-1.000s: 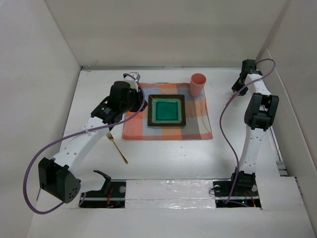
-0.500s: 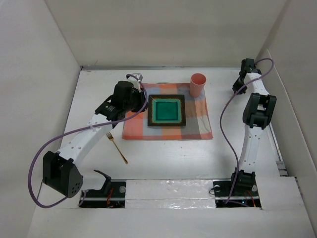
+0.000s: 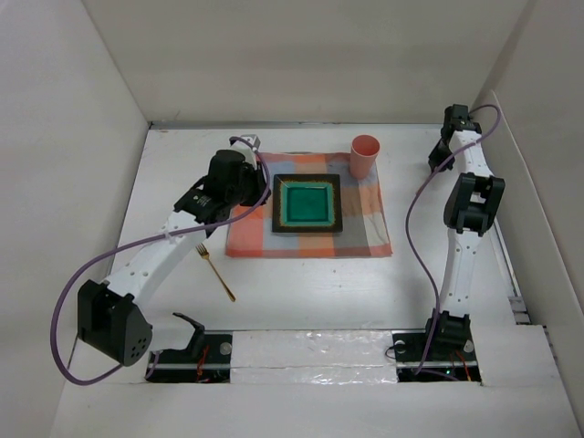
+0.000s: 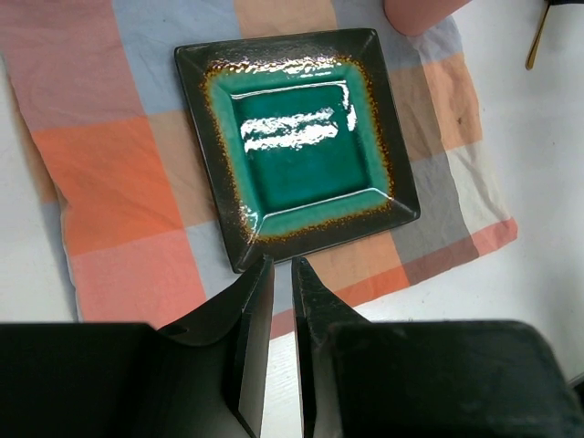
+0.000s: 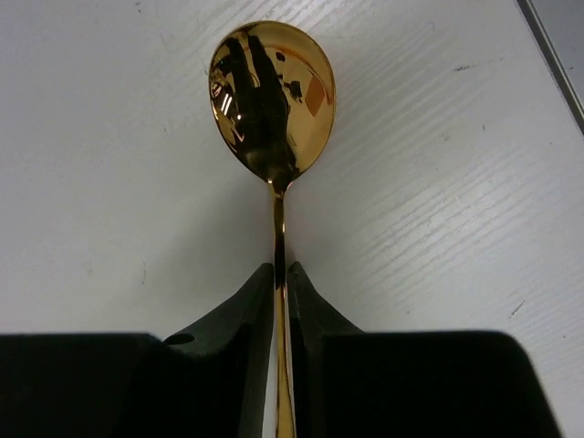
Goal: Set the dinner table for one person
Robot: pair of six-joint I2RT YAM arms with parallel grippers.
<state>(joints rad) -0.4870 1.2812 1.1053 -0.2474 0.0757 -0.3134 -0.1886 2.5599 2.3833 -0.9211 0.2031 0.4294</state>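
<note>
gold spoon (image 5: pixel 272 105), handle hidden by right tool (image 5: pixel 281 270)

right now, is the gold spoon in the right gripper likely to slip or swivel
Likely stiff: the spoon looks like polished metal. It may slip or swivel, since the right gripper pinches only its thin, glossy handle.

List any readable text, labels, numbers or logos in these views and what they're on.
None can be read in any view.
Plate, cup, checked cloth, fork, spoon: no print or marks.
Arm bases: too small to tell whether they carry any marking.
</note>
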